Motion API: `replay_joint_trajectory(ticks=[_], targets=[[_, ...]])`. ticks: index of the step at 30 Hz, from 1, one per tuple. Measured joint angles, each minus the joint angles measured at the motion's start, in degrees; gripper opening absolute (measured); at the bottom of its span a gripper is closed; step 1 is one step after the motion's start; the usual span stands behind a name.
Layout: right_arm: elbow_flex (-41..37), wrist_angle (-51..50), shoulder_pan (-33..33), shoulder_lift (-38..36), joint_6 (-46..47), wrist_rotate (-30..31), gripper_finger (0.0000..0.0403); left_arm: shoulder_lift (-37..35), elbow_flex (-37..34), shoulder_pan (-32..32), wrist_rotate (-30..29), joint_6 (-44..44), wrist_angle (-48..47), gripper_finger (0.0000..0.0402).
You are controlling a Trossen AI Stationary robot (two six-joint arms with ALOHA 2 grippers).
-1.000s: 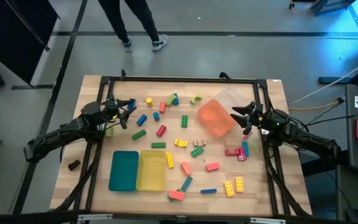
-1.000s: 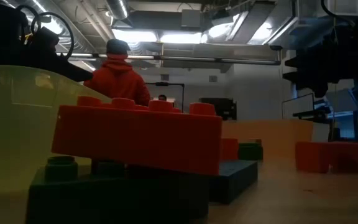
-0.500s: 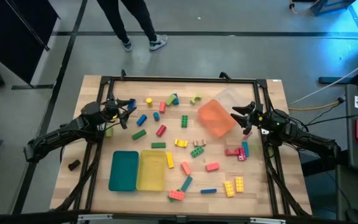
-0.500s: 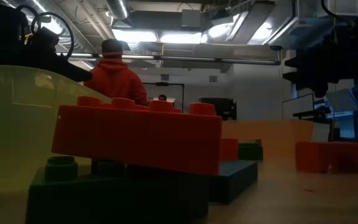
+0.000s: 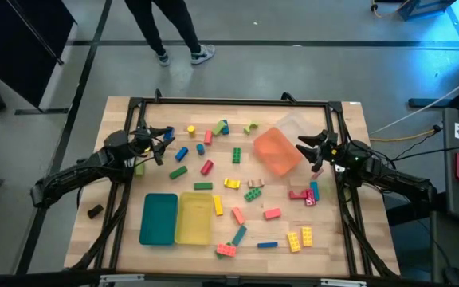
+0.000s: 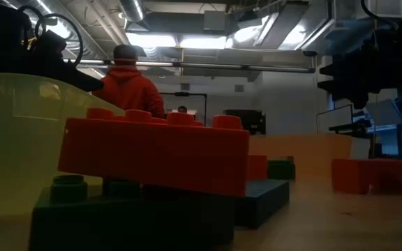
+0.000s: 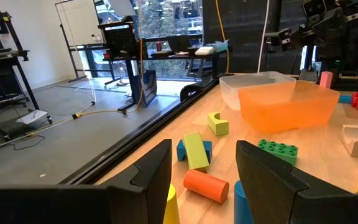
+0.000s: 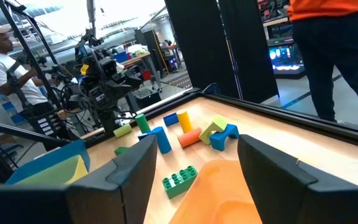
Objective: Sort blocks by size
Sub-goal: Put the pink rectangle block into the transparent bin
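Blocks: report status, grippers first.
Left gripper open, empty, table's left side. Right gripper open, empty, at the orange tray. Blocks scattered, unsorted. Nothing blocking.

You have two trays (image 5: pixel 175 218) at six o'clock, another tray (image 5: pixel 277 150) at two, blocks (image 5: pixel 231 183) scattered between.

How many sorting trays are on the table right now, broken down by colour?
Teal tray: 1
Yellow tray: 1
Orange tray: 1
Clear tray: 1
Total: 4
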Motion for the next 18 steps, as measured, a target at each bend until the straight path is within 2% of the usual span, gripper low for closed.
replay_joint_trajectory(ticks=[10,14,18], targets=[[1.1,-0.9,0.0,0.0,3.5,-0.5,0.0225,0.0,0.0,0.0,0.0,-1.1,0.0,0.0164],[5.4,-1.0,0.0,0.0,1.2,-3.7,0.0225,0.0,0.0,0.0,0.0,-6.5,0.0,0.0164],[11.1,-7.8,0.0,1.6,-1.5,-4.5,0.0225,0.0,0.0,0.0,0.0,-9.0,0.0,0.0164]])
